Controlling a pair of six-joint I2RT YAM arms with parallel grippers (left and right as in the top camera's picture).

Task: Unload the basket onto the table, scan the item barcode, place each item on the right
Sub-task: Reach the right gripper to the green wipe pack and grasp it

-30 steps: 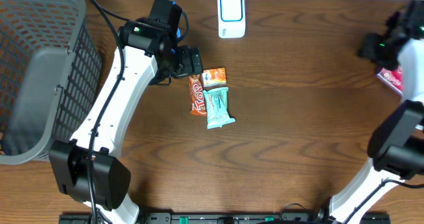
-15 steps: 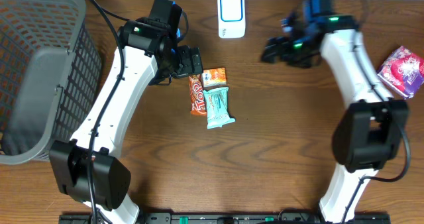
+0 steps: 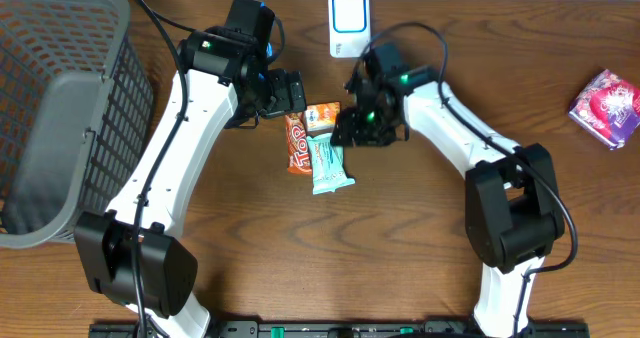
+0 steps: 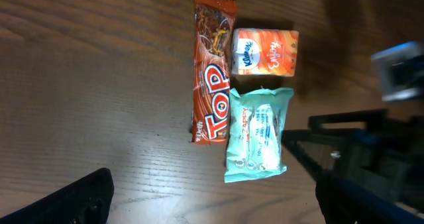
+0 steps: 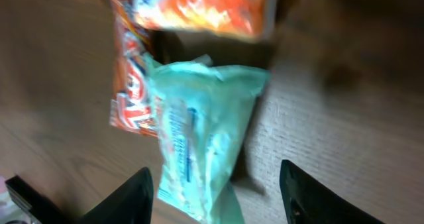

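Your teal packet [image 3: 329,164] lies flat near the middle of the table [image 3: 450,258], its long axis running roughly front to back and slightly tilted. Along its left edge it touches the orange-brown TOP bar [image 3: 297,144], which lies parallel to it and reaches farther toward the back. At its far end sits a small orange tissue pack [image 3: 323,115], just beside the packet's top edge and against the bar's right side. Your right hand [image 3: 352,128] is over the far right corner of this cluster. In the right wrist view its two fingers [image 5: 136,197] stand spread, one on either side of the teal packet's lower end, and you cannot tell from that blurred picture whether either finger touches the wrapper. Your left hand [image 3: 295,96] sits at the far left of the three items, by the top end of the TOP bar. In the left wrist view its fingers [image 4: 86,197] are spread wide, with the bar and the teal packet lying between and beyond them on the wood. The white barcode scanner [image 3: 349,23] with its blue-rimmed window stands at the back edge, behind the items and well apart from them. A pink packet [image 3: 606,106] lies at the far right, and a dark mesh basket [image 3: 110,88] fills the left end.
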